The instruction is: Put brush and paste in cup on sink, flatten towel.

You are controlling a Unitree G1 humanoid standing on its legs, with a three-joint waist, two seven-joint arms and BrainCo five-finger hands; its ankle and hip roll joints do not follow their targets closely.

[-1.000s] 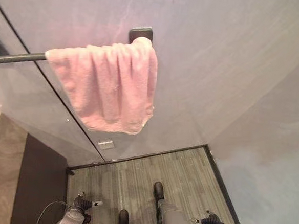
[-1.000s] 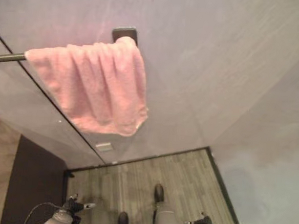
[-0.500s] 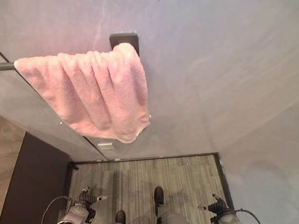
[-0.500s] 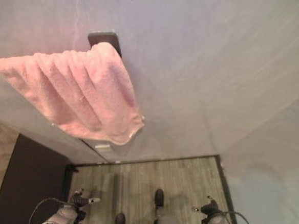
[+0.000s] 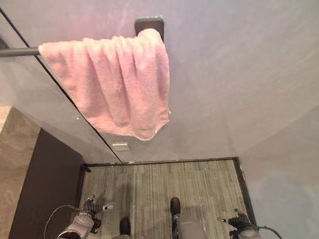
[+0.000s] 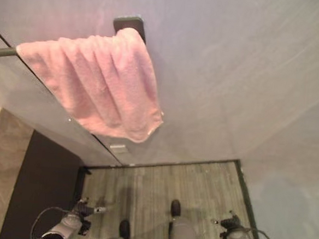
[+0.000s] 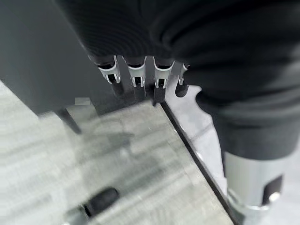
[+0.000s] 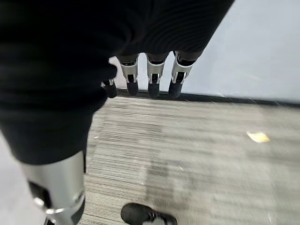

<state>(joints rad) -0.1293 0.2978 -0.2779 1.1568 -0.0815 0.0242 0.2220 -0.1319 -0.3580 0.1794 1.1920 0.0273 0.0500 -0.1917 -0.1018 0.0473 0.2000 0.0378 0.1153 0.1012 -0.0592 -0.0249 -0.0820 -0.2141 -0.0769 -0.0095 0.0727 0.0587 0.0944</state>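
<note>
Well above your left hand [image 5: 84, 222] and right hand [image 5: 246, 235], both empty with fingers relaxed, the bunched towel [image 5: 115, 83] looks soft and light; take its lower hem.

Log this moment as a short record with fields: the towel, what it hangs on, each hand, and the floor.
towel: pink towel, bunched in folds, draped over a rail, not flattened
rail: dark bar running to a dark wall mount above the towel's corner
left hand: left hand down by the floor, fingers straight, holding nothing
right hand: right hand low over the floor, fingers straight, holding nothing
floor: grey wood-grain floor, with a small yellowish scrap on it
contact with towel: none, both hands far below it
</note>
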